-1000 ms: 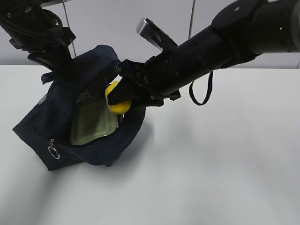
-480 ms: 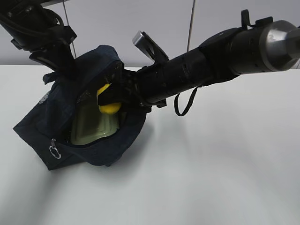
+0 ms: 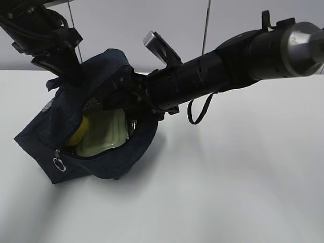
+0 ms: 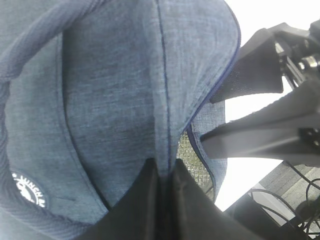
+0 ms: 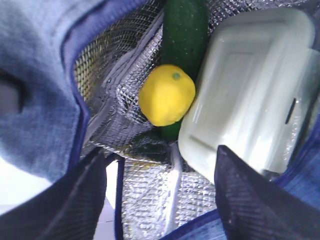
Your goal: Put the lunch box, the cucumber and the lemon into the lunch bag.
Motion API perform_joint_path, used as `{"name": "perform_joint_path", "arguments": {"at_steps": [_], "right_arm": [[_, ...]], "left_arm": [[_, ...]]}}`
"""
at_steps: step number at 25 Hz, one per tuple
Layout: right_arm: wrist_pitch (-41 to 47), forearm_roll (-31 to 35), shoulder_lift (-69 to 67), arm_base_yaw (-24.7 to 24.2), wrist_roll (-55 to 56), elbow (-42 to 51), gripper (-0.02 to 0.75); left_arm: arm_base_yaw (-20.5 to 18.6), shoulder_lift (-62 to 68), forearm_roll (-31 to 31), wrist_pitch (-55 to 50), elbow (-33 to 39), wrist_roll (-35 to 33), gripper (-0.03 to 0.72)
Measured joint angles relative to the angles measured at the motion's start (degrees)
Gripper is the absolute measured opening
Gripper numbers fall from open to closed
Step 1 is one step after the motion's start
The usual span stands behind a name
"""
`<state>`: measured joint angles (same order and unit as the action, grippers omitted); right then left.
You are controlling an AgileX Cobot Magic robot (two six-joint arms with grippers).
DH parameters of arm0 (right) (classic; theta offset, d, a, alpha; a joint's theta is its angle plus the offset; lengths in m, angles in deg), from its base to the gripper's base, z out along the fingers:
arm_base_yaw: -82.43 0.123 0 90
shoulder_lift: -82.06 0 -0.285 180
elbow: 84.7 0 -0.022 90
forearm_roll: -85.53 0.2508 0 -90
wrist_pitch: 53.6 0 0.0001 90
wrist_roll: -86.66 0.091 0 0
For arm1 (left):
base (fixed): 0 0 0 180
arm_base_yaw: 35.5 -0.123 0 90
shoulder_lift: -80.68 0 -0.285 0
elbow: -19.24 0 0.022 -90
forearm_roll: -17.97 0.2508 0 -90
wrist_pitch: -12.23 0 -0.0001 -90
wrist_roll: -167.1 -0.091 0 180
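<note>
The navy lunch bag (image 3: 109, 159) lies tilted on the table with its mouth wide open. My left gripper (image 4: 164, 172) is shut on a fold of the lunch bag's (image 4: 115, 100) top flap and holds it up. Inside, the lunch box (image 5: 250, 95) with its pale green lid rests against the silver lining. The cucumber (image 5: 185, 30) lies beside it, and the lemon (image 5: 166, 95) sits loose on the cucumber. My right gripper (image 5: 160, 195) hangs open in the bag's mouth, apart from the lemon and with nothing between its fingers. In the exterior view the lemon (image 3: 78, 132) shows left of the lunch box (image 3: 104, 134).
The bag's silver ring pull (image 3: 59, 164) dangles at its lower left corner. The white table (image 3: 228, 177) stretches to the right and front of the bag. My right arm (image 3: 228, 66) reaches across from the upper right into the bag.
My right gripper has opened and let go of the lemon. The lemon has dropped from the bag's mouth down to the left of the lunch box. The left gripper has stayed put.
</note>
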<state>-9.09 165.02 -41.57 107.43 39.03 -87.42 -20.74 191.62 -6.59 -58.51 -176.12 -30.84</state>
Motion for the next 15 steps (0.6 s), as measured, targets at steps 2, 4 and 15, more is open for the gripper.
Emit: {"name": "perform_joint_path", "arguments": {"at_steps": [2, 4, 15], "right_arm": [[0.8, -0.6, 0.5, 0.0, 0.2, 0.0, 0.503], [1.5, -2.9, 1.3, 0.0, 1.7, 0.0, 0.504], [2.0, -22.8, 6.3, -1.0, 14.2, 0.0, 0.484]], "left_arm": [[0.0, 0.0, 0.0, 0.0, 0.0, 0.0, 0.001], [0.0, 0.0, 0.0, 0.0, 0.0, 0.0, 0.001], [0.0, 0.0, 0.0, 0.0, 0.0, 0.0, 0.001]]}}
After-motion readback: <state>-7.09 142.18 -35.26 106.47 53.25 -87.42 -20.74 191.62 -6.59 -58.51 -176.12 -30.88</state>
